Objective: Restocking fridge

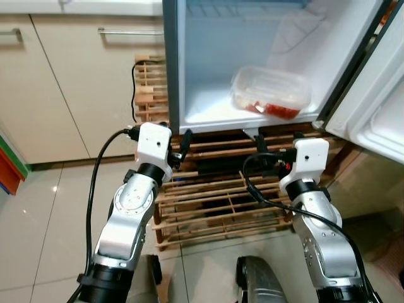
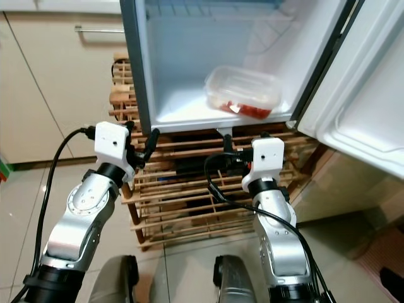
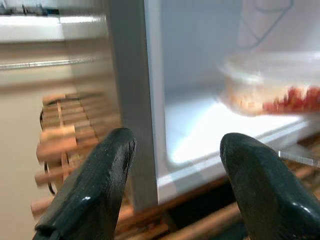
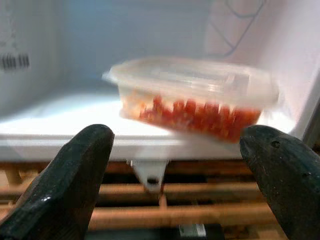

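Arms raised toward fridge (image 1: 189, 76), fingers (image 4: 75, 185) spread.

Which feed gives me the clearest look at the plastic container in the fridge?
The right wrist view: the plastic container sits centred and side-on between the open right gripper, red food visible through its wall. Both eye views show it smaller, from above, on the fridge floor. The left wrist view catches part of it, blurred, at the frame edge.
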Motion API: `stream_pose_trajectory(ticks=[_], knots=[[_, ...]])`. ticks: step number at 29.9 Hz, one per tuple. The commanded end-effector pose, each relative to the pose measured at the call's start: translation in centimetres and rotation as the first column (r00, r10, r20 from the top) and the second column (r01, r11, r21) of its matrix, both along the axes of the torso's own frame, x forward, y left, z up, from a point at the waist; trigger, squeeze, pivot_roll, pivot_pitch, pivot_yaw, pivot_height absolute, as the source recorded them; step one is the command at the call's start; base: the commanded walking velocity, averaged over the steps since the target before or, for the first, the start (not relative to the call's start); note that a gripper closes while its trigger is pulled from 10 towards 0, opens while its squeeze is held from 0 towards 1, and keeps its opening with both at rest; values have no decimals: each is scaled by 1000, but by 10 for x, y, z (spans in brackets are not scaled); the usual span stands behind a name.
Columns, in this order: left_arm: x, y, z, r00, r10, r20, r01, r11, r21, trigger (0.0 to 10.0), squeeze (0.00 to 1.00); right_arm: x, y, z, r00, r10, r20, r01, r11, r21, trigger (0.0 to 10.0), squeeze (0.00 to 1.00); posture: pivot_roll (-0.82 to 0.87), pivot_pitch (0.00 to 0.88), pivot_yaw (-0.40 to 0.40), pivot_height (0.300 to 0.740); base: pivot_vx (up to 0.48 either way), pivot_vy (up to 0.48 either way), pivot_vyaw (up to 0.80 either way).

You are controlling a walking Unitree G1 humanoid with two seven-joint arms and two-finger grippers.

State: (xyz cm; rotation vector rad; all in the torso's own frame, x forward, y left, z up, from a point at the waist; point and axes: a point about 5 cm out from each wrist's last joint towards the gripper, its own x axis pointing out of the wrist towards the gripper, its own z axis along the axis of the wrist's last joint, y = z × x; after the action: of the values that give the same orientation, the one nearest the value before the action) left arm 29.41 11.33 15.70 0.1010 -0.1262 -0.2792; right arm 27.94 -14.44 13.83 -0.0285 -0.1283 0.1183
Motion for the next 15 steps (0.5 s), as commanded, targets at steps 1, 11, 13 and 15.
stream_pose_trajectory(ticks=[1,11,13,15], knots=[[-1,-2,5,999,-9,31,9,1000,6,10000,0,3,-2,3,1000,-5,18,5,1000,0,10000,0,-80,0,-57,693,0,0,0],[-1,-4,10,998,-12,66,11,1000,20,10000,0,3,-3,1,1000,-9,22,9,1000,-9,10000,0,-82,0,-56,738,0,0,0],[-2,-4,9,998,-22,67,20,999,28,10000,0,4,-5,-1,1000,-25,10,25,1000,-14,10000,0,-83,0,-55,740,0,0,0],[-2,-5,7,998,-29,53,28,999,20,10000,0,4,-5,-3,999,-32,-3,32,999,-18,10000,0,-84,0,-54,740,0,-465,0]])
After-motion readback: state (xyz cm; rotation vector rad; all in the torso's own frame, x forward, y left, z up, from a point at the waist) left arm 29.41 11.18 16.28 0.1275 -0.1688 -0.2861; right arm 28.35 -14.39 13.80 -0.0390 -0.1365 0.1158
